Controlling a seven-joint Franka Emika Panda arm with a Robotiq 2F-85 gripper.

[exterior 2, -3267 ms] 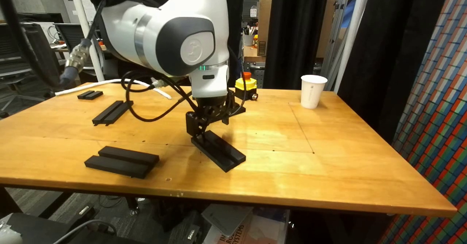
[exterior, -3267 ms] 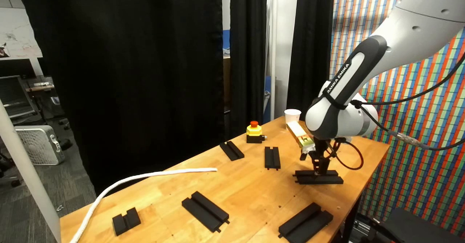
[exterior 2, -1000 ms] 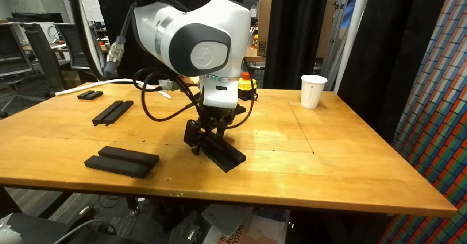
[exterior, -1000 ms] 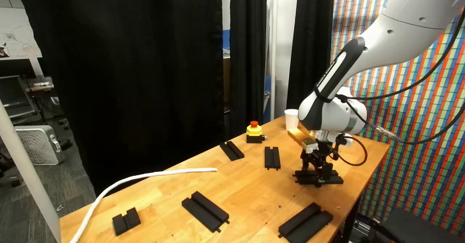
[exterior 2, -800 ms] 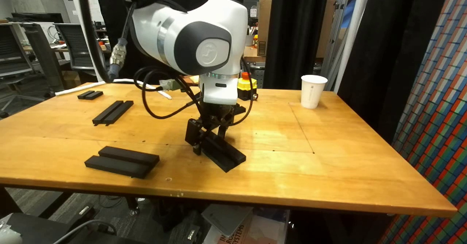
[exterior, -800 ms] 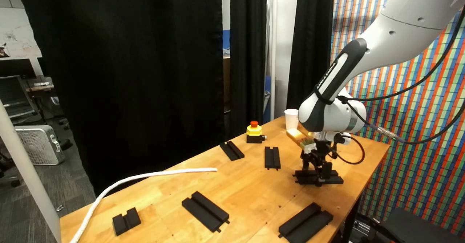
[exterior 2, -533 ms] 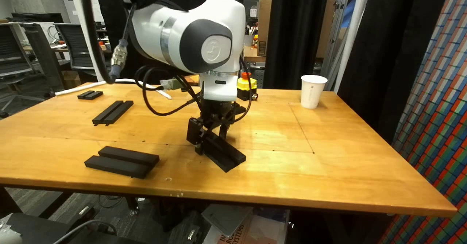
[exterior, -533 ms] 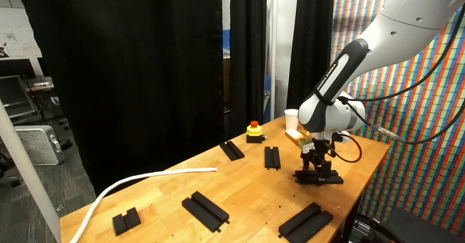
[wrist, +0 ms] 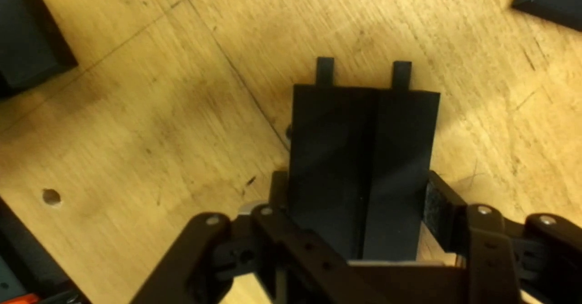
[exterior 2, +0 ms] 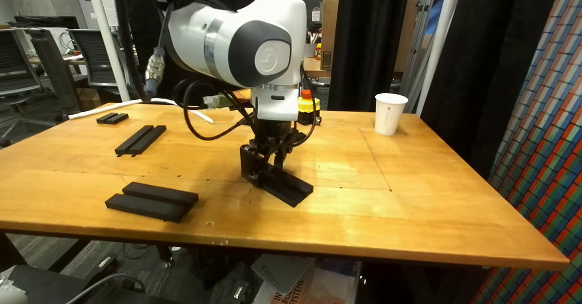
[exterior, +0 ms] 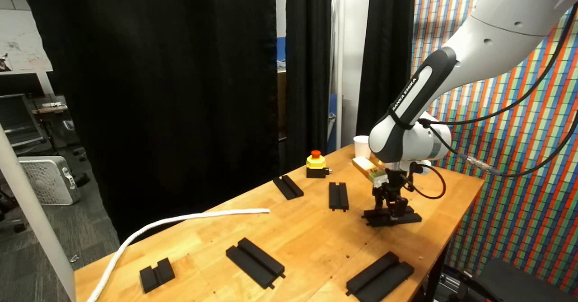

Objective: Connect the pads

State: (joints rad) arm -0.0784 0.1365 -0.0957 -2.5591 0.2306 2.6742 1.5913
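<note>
Grips a grooved black pad with the fingers, set snugly against its two long sides in the wrist view. Points two small prongs at one end of this pad toward the top of that same view. Holds it low over the wooden surface, apart from every other pad; cannot tell, at these angles, flat contact from a slight lift. Hangs almost straight down over it in both exterior views, hiding part of its length from sight.

In an exterior view, has a ridged pad near, to the left of the held one, and a back pad farther left, by the far edge. Toward the camera there, has a front pad close to the right-hand edge, then a middle pad with prongs at one end, and, farthest left, a short pad, blocky and much smaller.

In an exterior view, shares the surface with a white paper cup, upright near the far right corner. In an exterior view, also has a yellow box with a red button on top, beyond and to the right of the back pad, plus a white rope curving toward the lower left. Stands in front of black curtains and a multicoloured backdrop.
</note>
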